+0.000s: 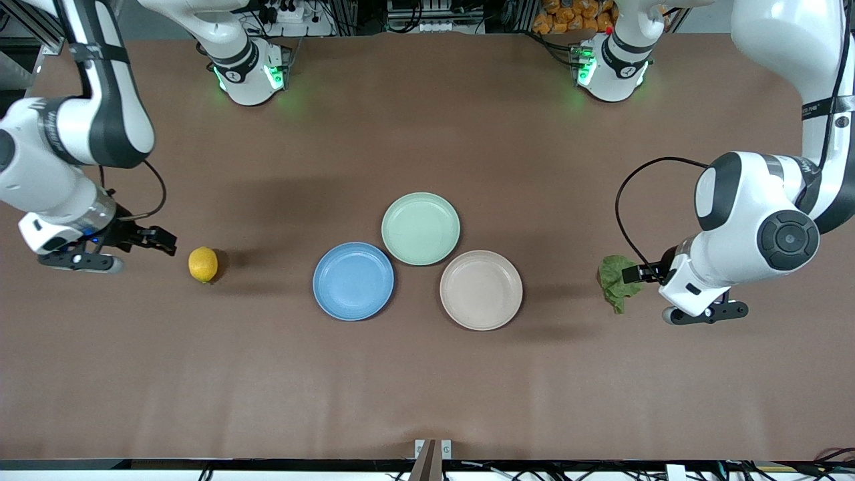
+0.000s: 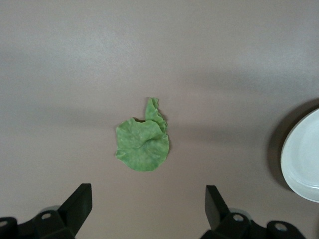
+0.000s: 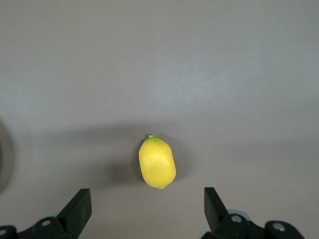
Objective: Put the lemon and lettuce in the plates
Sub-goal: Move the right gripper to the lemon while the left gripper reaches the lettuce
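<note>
The yellow lemon (image 1: 203,264) lies on the brown table toward the right arm's end; it also shows in the right wrist view (image 3: 157,162). My right gripper (image 1: 163,241) is open and empty over the table just beside it, apart from it. The green lettuce (image 1: 618,282) lies toward the left arm's end and shows in the left wrist view (image 2: 143,144). My left gripper (image 1: 633,272) is open and empty, hovering at the leaf's edge. The blue plate (image 1: 353,280) and the cream plate (image 1: 481,289) sit side by side mid-table, both empty.
A mint-green plate (image 1: 421,228) sits close to the two plates, farther from the front camera. The cream plate's rim (image 2: 303,159) shows at the edge of the left wrist view. Bare brown table (image 1: 427,387) surrounds everything.
</note>
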Controlling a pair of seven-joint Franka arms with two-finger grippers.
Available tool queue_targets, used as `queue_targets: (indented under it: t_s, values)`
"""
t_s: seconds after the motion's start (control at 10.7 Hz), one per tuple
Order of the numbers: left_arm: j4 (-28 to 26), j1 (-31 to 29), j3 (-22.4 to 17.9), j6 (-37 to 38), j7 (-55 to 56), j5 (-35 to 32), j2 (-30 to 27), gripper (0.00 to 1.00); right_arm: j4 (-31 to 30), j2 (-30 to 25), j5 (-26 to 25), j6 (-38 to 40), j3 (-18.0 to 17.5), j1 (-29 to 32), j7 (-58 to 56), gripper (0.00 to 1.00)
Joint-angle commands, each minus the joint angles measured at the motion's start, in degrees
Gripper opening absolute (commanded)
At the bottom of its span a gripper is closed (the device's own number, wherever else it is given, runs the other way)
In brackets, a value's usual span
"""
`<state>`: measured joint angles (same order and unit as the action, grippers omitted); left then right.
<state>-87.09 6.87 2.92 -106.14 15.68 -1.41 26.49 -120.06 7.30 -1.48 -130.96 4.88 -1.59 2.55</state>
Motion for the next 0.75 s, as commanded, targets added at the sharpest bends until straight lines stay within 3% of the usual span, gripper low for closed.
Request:
queue_targets:
  t_s: [0.0,0.65]
  values:
    - [0.78,0.16,0.07,-0.03,-0.30,-1.49,2.50,1.00,-5.17,0.77,-0.28,-6.39,-0.49,0.36,0.35,1.00]
    - [0.00,-0.02,0.33,-10.30,-0.92,-5.88,10.50,1.00,-8.08,9.82,-0.28,-17.99,-0.58,0.71,0.26,1.00]
